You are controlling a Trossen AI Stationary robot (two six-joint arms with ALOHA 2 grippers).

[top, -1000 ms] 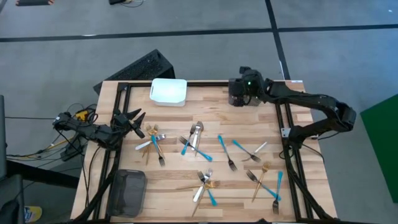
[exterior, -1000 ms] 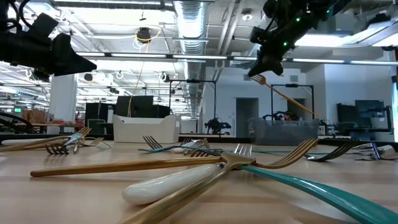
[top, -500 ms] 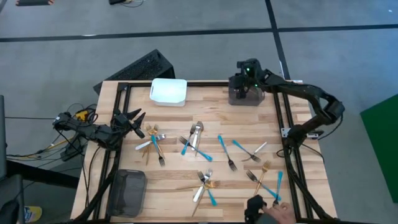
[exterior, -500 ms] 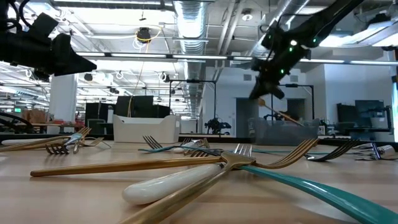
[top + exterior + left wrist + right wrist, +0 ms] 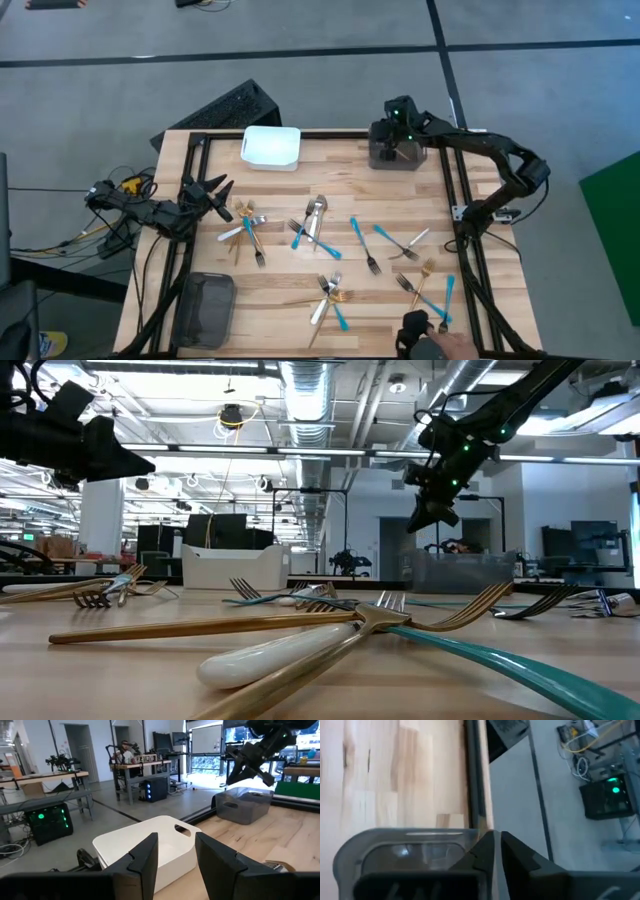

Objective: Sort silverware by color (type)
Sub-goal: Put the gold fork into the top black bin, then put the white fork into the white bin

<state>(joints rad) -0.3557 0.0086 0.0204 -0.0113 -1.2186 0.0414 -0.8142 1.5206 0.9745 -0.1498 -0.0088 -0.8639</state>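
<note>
**Change of state.** One second earlier the right gripper (image 5: 433,518) carried a gold fork above the clear grey bin (image 5: 398,156). Half a second earlier the fork hung lower, toward that bin. Now no fork shows between the fingers in either the low view or the right wrist view. The jaws stand slightly parted with nothing in them. The gripper hangs directly over the grey bin's opening. The fork itself cannot be made out inside the bin, so the drop is judged complete but is not confirmed.

**Left arm.** The left gripper (image 5: 214,190) waits well to the side of the grey bin, at the left table edge, in the same place as a second ago. Its jaws are open and empty.

**Remaining work.** The rest of the silverware (image 5: 320,235) lies loose on the wooden table (image 5: 340,175). These gold, silver and blue-handled pieces are scattered in several small clusters, all well apart from the grey bin. The white bin (image 5: 271,147) shares the table edge with the grey bin. The dark grey bin (image 5: 205,308) sits at the corner diagonally opposite.

**Note.** A person's hand (image 5: 432,345) has come in at the table edge opposite the grey bin, close to a blue and gold cluster. It was absent one second earlier.

**Meaning for the task.** One gold piece is apparently sorted and most pieces are not. The right arm is free for its next pick.
</note>
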